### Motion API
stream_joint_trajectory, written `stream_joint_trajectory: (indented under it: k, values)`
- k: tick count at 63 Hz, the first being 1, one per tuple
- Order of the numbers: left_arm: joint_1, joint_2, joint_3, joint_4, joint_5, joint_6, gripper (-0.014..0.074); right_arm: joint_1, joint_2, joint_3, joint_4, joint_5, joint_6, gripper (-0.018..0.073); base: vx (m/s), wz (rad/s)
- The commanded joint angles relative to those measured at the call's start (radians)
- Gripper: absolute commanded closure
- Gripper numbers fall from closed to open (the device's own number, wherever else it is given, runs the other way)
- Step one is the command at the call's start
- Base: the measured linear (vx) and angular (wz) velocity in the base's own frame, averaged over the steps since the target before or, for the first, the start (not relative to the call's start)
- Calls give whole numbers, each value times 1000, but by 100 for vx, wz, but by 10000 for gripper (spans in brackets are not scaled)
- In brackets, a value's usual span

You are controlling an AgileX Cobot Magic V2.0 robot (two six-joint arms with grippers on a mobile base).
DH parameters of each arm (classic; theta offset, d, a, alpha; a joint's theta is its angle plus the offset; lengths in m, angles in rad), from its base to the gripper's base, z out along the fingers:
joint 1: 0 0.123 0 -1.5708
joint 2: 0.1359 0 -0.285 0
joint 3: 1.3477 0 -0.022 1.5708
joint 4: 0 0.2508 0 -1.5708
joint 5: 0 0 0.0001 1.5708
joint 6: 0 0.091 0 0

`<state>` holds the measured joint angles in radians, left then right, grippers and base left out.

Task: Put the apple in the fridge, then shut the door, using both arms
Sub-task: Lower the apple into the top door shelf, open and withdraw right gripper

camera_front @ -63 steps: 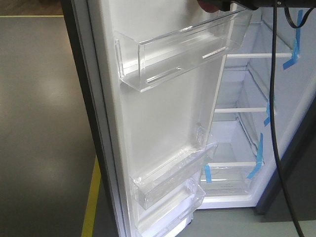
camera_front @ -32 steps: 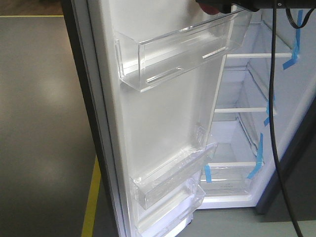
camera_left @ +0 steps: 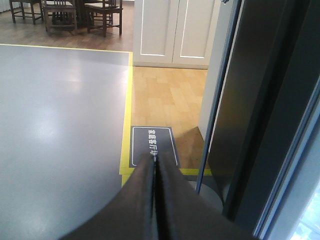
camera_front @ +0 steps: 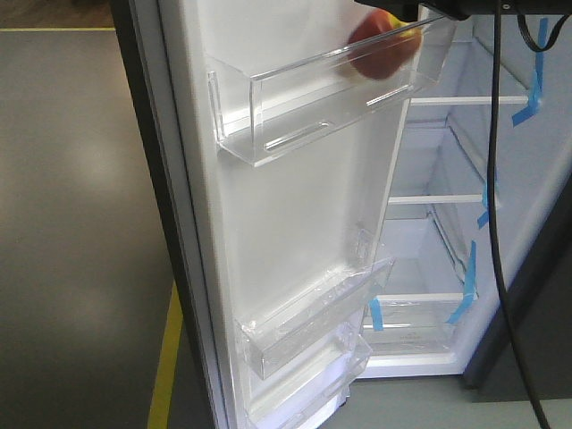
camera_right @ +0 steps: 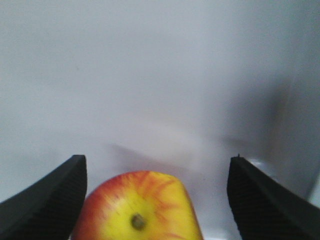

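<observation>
my right pincer is hanging spread wide over the apple in the door's top bin. my left pincer is pressing together.

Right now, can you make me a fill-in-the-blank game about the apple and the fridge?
The apple shows behind the clear wall of the door's ____ bin.
The right fingers are ____, not shut.
The left fingers are ____, not open.
The tape strips inside the fridge are ____.
Missing words: top, open, shut, blue.
</observation>
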<state>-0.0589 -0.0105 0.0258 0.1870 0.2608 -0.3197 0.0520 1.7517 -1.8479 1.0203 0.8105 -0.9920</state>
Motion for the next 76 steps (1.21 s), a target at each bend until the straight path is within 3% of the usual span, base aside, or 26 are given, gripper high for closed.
stream_joint_trajectory:
  k: [1, 15, 23, 32, 38, 46, 52, 64, 76]
  values:
    - [1, -6, 21, 2, -76, -3, 604, -2, -49, -31, 52, -41, 2, -4, 0, 0]
    - [1, -6, 21, 2, -76, -3, 603, -2, -50, -31, 76, -37, 2, -1, 0, 0]
    - [1, -6, 21, 1, -89, -4, 603, -2, -80, -31, 117, 12, 12, 71, 0, 0]
    - [1, -6, 21, -10, -135, -36, 603, -2, -148, -31, 112, 79, 25, 333, 0, 0]
    - [1, -6, 21, -10, -179, -69, 603, -2, -199, -31, 75, 150, 9, 575, 0, 0]
    - [1, -6, 21, -17, -261, -127, 603, -2, -267, -12, 42, 248, 15, 564, 0, 0]
    - [1, -6, 21, -49, -327, -191, 603, -2, -342, 71, 42, 244, 14, 564, 0, 0]
    - [1, -6, 21, -161, -478, -309, 603, -2, -565, 421, 42, 124, -17, 564, 0, 0]
    - [1, -6, 21, -308, -609, -327, 603, -2, -846, 826, 44, -58, -34, 564, 0, 0]
